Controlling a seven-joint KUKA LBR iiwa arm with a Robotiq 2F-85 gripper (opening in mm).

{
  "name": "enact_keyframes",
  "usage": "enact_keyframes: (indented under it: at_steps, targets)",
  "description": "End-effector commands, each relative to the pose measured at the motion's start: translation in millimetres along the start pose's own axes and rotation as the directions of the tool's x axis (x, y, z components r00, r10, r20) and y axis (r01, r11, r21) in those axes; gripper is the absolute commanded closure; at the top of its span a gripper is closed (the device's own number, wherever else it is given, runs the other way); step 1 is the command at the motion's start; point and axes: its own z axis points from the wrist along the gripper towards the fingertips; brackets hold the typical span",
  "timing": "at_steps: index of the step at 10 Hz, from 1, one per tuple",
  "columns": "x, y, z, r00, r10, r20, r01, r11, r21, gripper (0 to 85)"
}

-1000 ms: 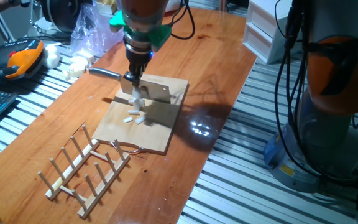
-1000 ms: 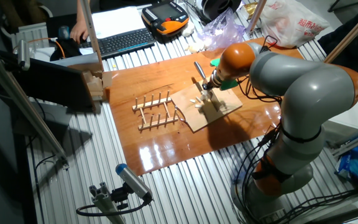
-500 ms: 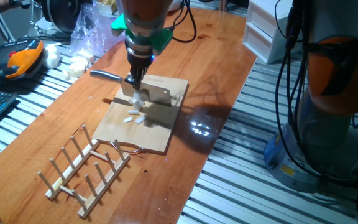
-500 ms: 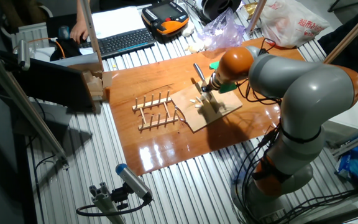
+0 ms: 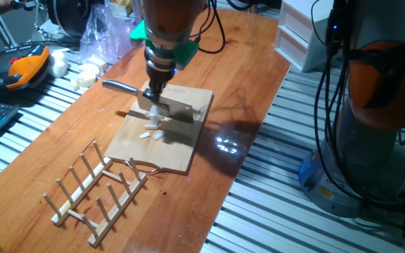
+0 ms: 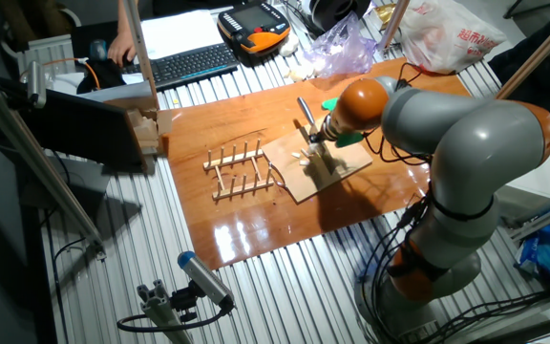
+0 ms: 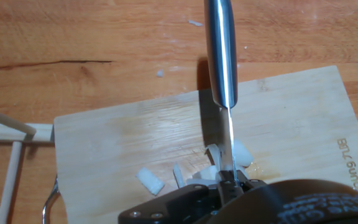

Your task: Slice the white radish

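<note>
My gripper (image 5: 151,92) is shut on a knife (image 5: 171,108), whose broad blade stands edge-down on the wooden cutting board (image 5: 176,149). A white radish chunk (image 5: 155,114) lies right against the blade under the gripper. A few cut white slices (image 5: 151,131) lie just in front of it. In the hand view the steel knife handle (image 7: 221,50) points away from me, and the thin blade edge runs down among the white radish pieces (image 7: 149,180) on the board (image 7: 117,143). The other fixed view shows the gripper (image 6: 318,135) over the board (image 6: 332,174).
A wooden dish rack (image 5: 97,186) stands in front of the board, with a wire loop between them. White lumps (image 5: 84,74) and a plastic bag (image 5: 100,35) lie at the table's far left. An orange teach pendant (image 5: 21,67) is beyond the edge.
The gripper and knife have moved slightly down. The cut slices lie where they were.
</note>
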Motion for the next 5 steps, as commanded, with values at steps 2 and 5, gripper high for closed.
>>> enact_keyframes:
  at_steps: [2, 5]
  targets:
    - [-1.2, -0.2, 0.0, 1.0, 0.0, 0.015, 0.0, 1.0, 0.012, 85.0]
    - [-13.2, -4.6, -3.7, 1.0, -0.01, 0.004, 0.01, 1.0, 0.015, 85.0]
